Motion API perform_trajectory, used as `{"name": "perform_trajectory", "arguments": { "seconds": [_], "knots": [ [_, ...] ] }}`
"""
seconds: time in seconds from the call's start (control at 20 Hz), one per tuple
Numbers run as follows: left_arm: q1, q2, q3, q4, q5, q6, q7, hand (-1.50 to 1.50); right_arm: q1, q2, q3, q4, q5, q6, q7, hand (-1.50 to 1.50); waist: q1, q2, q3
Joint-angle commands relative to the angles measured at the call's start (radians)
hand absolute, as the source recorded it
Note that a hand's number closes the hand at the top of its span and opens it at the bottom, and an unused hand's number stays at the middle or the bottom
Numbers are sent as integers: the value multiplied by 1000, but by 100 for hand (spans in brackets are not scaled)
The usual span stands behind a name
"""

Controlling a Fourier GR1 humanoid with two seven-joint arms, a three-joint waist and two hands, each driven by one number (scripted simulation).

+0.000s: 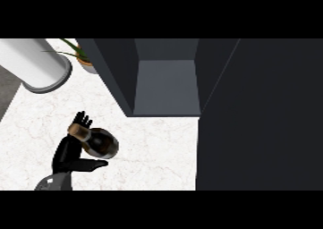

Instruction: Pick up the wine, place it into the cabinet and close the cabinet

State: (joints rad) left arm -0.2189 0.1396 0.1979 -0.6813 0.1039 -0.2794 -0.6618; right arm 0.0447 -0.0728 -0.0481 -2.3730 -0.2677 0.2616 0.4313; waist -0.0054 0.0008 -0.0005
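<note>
You're looking at a left hand [66, 154] that is black all over, slim fingers [81, 120] and a thicker thumb [91, 164], mounted on a rounded grey forearm [53, 182] with a pale highlight

The wine seems to hide part of the left hand, its forearm [55, 182] cut off below.

Wine [103, 144] left of cabinet [167, 85] — plant [83, 57] behind.

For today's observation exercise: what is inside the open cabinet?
The cabinet shows only its bare grey floor and walls. The wine stands outside on the counter, beside the left hand. The interior's upper part is cut off from view.
</note>
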Motion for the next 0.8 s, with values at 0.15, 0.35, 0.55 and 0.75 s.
{"name": "perform_trajectory", "arguments": {
  "seconds": [0.15,0.35,0.55,0.75],
  "knots": [
    [-81,-7,37,212,25,-58,-122,-150,67,33,38,-12,52,21,-49,-150,-4,1,0],
    [-127,7,38,297,25,-108,-149,-150,88,15,-26,51,15,85,-129,-150,-4,1,0],
    [-112,-10,26,286,24,-96,-176,-150,-35,38,75,-42,66,-55,64,-150,0,1,-1],
    [-131,-39,15,348,13,-100,-223,150,6,28,36,8,49,0,-13,-150,-3,2,-1]
  ]
}}
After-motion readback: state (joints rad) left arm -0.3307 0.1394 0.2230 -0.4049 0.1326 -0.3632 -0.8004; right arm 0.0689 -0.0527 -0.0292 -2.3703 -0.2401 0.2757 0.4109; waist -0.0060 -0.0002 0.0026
